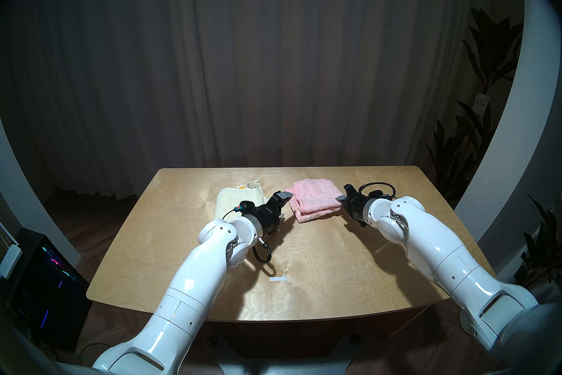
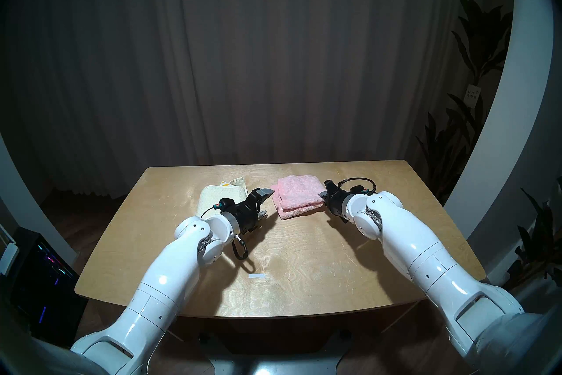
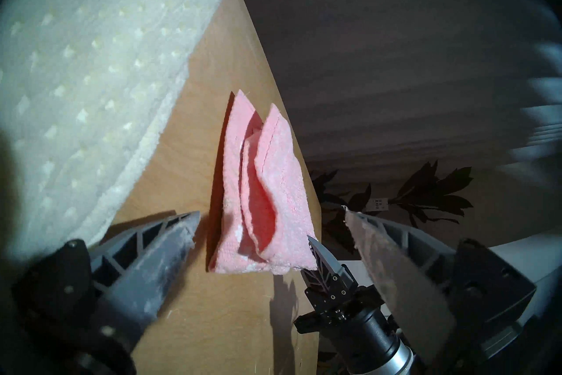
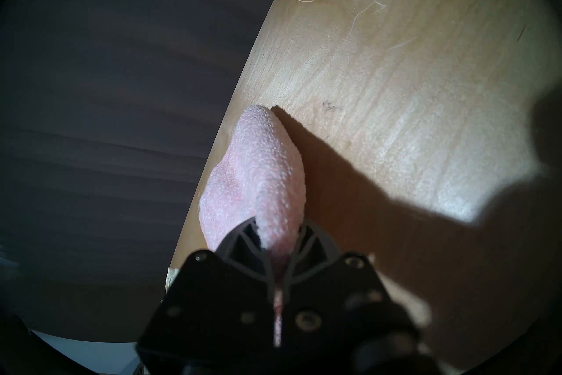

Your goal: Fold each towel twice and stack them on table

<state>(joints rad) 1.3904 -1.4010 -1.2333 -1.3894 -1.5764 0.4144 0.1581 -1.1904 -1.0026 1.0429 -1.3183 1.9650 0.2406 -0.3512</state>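
The pink towel (image 1: 316,198) lies folded into a small thick square on the far middle of the table (image 1: 319,258). My right gripper (image 1: 341,201) is shut on its right edge; in the right wrist view the pink cloth (image 4: 261,176) is pinched between the fingers. The cream-yellow dotted towel (image 1: 234,198) lies folded at the far left, a patterned band showing at its back. My left gripper (image 1: 284,205) is open and empty between the two towels, just left of the pink towel (image 3: 264,191). The cream towel (image 3: 91,76) fills the left wrist view's upper left.
A small white tape strip (image 1: 278,279) lies on the near middle of the table. Dark curtains hang behind the table. Plants (image 1: 486,121) stand at the right. A dark computer case (image 1: 39,283) stands on the floor at the left.
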